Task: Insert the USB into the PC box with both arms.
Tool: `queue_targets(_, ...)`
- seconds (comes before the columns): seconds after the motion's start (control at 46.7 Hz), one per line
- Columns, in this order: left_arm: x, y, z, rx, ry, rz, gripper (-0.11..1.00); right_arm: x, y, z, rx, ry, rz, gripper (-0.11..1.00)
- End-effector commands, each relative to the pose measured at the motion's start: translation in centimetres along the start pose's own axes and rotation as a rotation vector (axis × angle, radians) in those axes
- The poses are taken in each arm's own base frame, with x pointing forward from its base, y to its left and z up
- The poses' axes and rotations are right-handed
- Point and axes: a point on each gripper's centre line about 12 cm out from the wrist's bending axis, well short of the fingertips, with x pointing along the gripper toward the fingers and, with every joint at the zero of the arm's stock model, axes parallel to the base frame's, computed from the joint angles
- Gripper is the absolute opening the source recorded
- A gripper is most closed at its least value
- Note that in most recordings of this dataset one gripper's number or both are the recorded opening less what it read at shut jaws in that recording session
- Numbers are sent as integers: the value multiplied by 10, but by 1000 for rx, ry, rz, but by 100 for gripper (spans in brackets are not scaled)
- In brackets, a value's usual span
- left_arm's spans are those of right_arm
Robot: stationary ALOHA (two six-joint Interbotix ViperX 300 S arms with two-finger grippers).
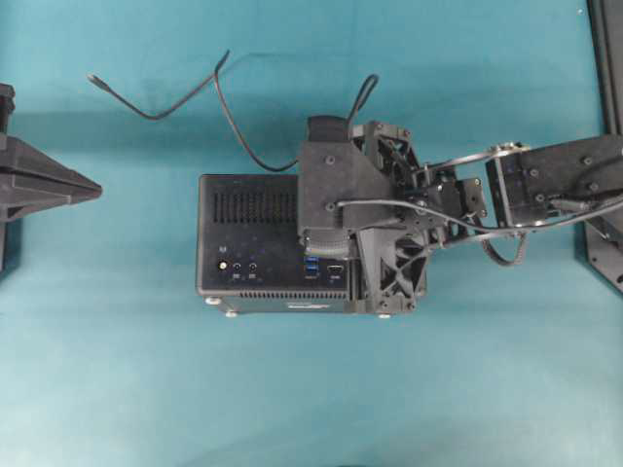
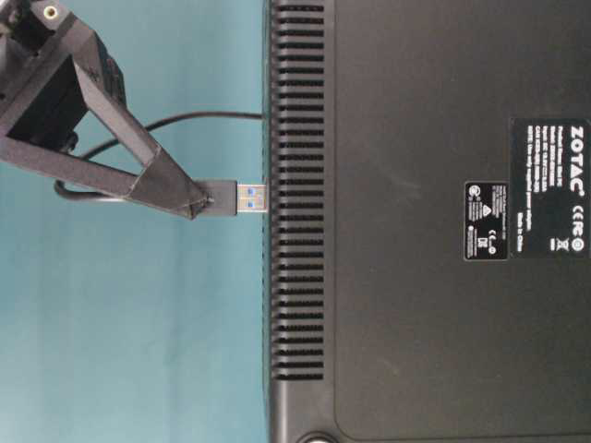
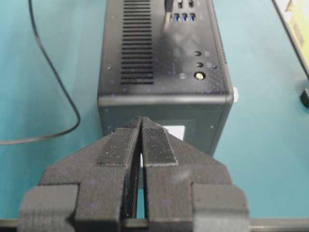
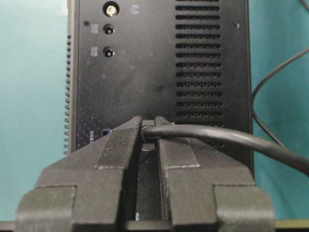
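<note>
The right gripper (image 4: pixel 148 126) has its jaws clenched on the USB (image 2: pixel 231 197), a small chunky black rectangular plug with a silver, blue-tongued metal end, and the long thin black cable (image 4: pixel 231 140) runs out from between the ribbed pads (image 4: pixel 118 145) toward the right of the wrist view. In the table-level view the plug's metal tip points straight at the PC box (image 2: pixel 416 231), a black rectangular mini computer case, and sits at or just short of its slotted face; whether it has already entered a port cannot be told from here. From overhead the right arm hangs over the right part of the case, hiding the plug, just beside the column of blue USB ports (image 1: pixel 311 268).

The left gripper (image 3: pixel 141 126) has its jaws pressed together on nothing, hovering near the end face of the case with a gap that cannot be judged closely.

To do this step well, I judge the plug should stay square to the port face, with no tilt or roll, and the tongue matched to the port's orientation before any push. The advance should be slow and straight, since the grip is on the plug's rear and a skewed push could pivot it between the pads. The left jaws would best brace the case's end so it does not slide on the teal surface (image 1: pixel 117 389). The slack cable should stay loose behind.
</note>
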Motion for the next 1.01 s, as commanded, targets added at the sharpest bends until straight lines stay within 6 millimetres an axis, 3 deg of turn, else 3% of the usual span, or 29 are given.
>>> queue_targets(0.0, 0, 0, 5, 2, -15, -1, 0, -4, 2, 0, 10, 5, 5, 9)
queue_targets(0.643, 0, 0, 5, 0, -17, -1, 0, 2, 8, 1, 17, 7, 15, 9)
queue_targets(0.985, 0, 0, 5, 0, -17, -1, 0, 3, -5, 1, 41, 8, -5, 9)
